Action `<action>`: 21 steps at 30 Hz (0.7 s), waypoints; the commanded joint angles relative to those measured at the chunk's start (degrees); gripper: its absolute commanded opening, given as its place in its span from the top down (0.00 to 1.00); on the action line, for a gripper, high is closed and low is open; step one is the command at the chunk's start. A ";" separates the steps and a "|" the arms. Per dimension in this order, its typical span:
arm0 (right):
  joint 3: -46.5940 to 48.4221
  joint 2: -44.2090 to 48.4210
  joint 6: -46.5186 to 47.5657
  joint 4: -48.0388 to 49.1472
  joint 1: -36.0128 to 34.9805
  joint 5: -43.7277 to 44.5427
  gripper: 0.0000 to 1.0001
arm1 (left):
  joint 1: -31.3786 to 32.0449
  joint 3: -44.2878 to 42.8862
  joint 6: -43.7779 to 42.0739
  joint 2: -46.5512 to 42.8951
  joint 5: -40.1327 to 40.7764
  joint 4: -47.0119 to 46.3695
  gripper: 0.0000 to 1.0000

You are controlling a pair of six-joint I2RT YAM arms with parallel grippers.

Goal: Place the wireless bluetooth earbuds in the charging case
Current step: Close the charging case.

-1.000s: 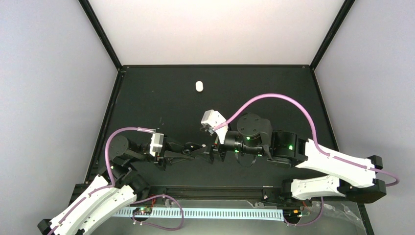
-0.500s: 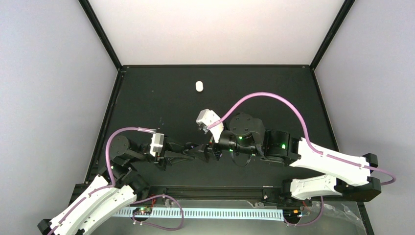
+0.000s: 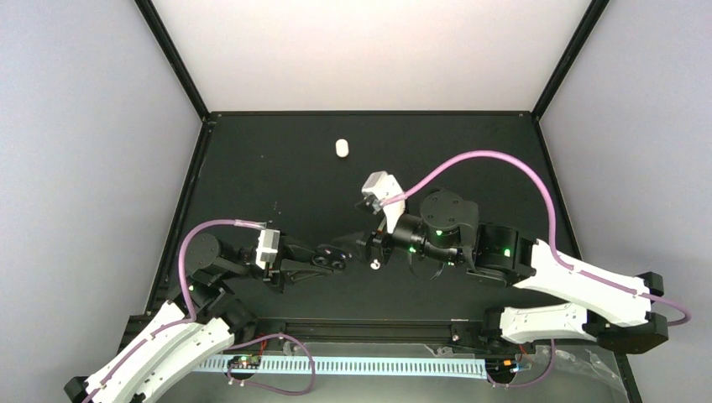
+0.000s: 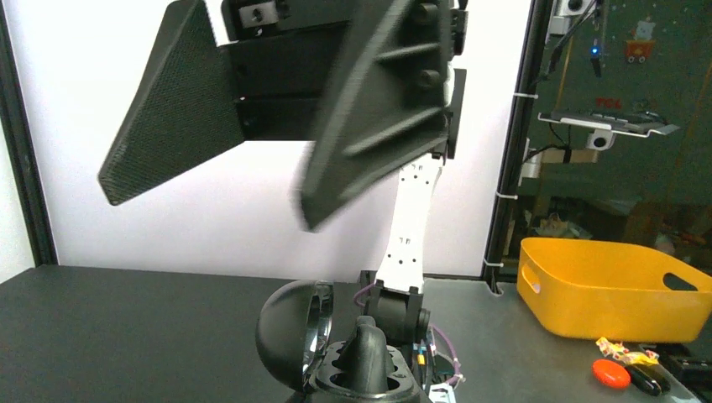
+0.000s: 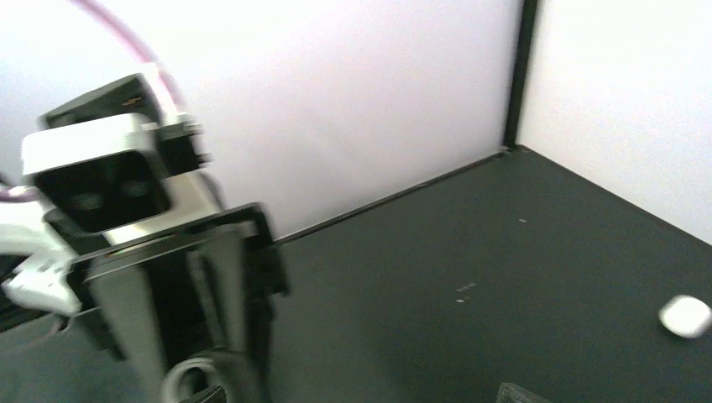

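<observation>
My left gripper (image 3: 329, 257) is shut on the black charging case (image 3: 334, 254), holding it level with the domed lid open. In the left wrist view the case (image 4: 290, 332) fills the bottom, and a black upright piece (image 4: 369, 357) stands between its sockets; I cannot tell whether it is an earbud. My right gripper (image 3: 369, 250) hangs just right of the case, and in the left wrist view (image 4: 210, 201) it is above the case with its fingers apart and nothing between them. A tiny white speck (image 3: 375, 265) shows under it. No white buds are clearly visible.
A small white oval object (image 3: 341, 148) lies on the black mat at the far middle and shows in the right wrist view (image 5: 687, 316). Black frame posts edge the mat. A yellow bin (image 4: 604, 290) stands beyond the table's right side.
My right gripper closed in on the case half a second ago. It has now drawn back to the right and away from the case. The left gripper holds the case nearly still.
</observation>
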State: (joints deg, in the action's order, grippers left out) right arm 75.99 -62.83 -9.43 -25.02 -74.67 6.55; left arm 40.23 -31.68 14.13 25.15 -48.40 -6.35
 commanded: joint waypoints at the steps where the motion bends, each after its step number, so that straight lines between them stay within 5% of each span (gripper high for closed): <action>1: -1.36 1.97 -5.20 0.29 4.09 6.48 0.17 | 0.26 -2.07 -0.08 -1.17 0.23 -0.91 0.99; 21: 1.09 -4.09 -2.97 -4.71 6.33 -7.67 0.21 | 0.32 -2.24 0.29 -0.95 0.80 -2.26 0.98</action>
State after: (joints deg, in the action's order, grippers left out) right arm 75.31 -67.20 -13.54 -29.34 -68.45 1.54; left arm 40.23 -31.70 14.17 24.38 -48.23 -7.09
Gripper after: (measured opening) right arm 0.786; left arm 0.224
